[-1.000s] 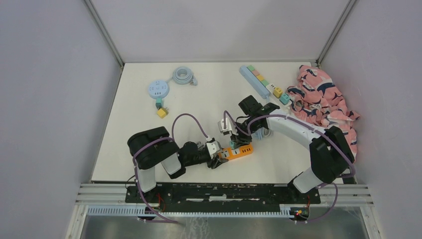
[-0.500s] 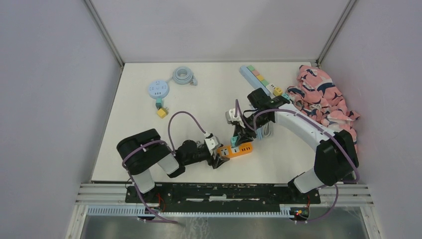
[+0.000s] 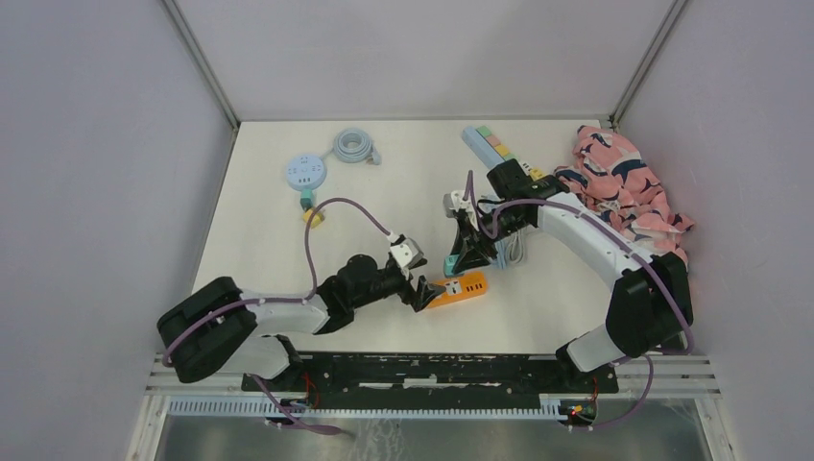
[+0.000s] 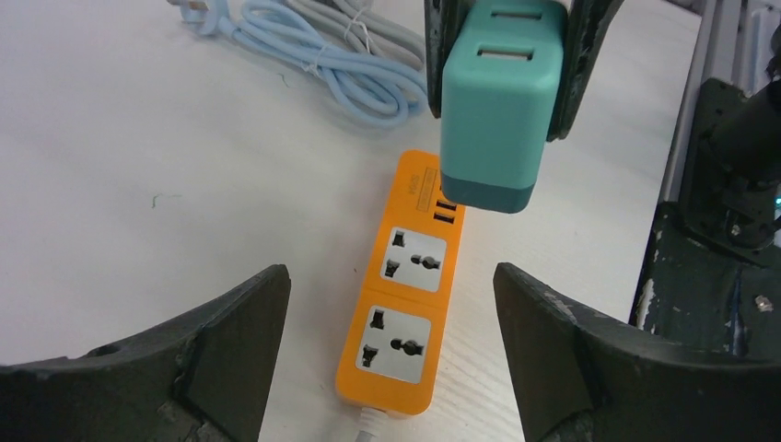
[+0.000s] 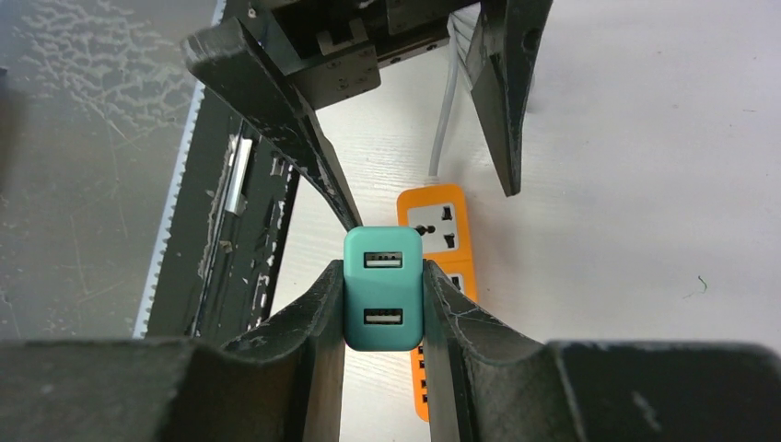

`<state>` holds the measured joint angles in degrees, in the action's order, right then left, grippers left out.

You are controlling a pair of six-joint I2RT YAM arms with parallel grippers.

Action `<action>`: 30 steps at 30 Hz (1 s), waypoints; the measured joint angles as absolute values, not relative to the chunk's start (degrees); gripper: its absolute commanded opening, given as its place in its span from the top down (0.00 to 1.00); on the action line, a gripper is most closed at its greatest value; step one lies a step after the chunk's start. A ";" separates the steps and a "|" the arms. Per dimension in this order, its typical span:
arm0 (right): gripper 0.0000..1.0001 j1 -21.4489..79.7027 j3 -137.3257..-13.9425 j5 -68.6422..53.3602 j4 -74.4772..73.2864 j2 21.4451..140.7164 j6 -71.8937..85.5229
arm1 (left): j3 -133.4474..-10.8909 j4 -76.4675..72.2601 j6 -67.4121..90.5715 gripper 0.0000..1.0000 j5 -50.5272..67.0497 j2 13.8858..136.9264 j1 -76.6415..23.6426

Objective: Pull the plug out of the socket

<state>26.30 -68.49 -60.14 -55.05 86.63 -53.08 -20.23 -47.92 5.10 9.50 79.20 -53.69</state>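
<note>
Finding: the teal square plastic charger plug (image 5: 382, 290) is clear of the orange two-socket plastic power strip (image 4: 401, 304). It hangs in the air over the strip's far end, above the small USB ports. Both sockets on the strip show vacant.

Right gripper (image 5: 382, 267): clamped on the plug's two flat sides, with its USB face toward the wrist camera. Judged to be a grip chosen for a straight lift out of the socket.

Left gripper (image 4: 389, 274): jaws wide apart, one each side of the strip's near end, touching neither side. Judged to be rising away from a bracing station, from which the strip was pinned against an upward pull.

The strip lies flat on the white bench (image 3: 269, 240), near the middle of the front edge.

Extraction appears complete; the plug is not yet set down.
</note>
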 measured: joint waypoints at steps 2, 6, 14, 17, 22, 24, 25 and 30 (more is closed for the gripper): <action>0.99 26.06 -68.90 -60.99 -55.02 86.63 -51.55 | -20.18 -45.01 6.11 0.10 8.47 75.31 -53.69; 0.99 25.45 -69.91 -62.54 -55.02 86.72 -48.56 | -20.18 -41.87 7.86 0.04 6.83 69.30 -53.69; 0.98 24.71 -70.63 -64.27 -53.60 87.18 -41.67 | -20.34 -34.54 13.02 0.03 2.79 60.99 -53.32; 0.98 24.56 -70.61 -64.34 -51.18 87.18 -37.87 | -21.37 -31.35 14.63 0.03 1.58 59.11 -53.32; 0.96 24.08 -70.50 -64.40 -46.46 87.18 -30.94 | -22.72 -29.02 16.45 0.04 1.30 56.38 -53.32; 0.95 23.83 -70.24 -64.42 -44.14 87.18 -27.70 | -22.85 -28.77 16.88 0.04 1.28 55.51 -53.32; 0.94 23.77 -70.02 -64.42 -43.00 87.18 -26.17 | -22.87 -28.77 17.10 0.04 1.28 55.24 -53.32; 0.90 23.46 -68.25 -64.51 -36.03 87.35 -15.62 | -22.92 -28.34 17.45 0.04 1.32 54.33 -53.32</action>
<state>23.46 -68.25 -64.51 -36.03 87.35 -15.62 -22.92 -28.34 17.45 1.32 54.33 -53.32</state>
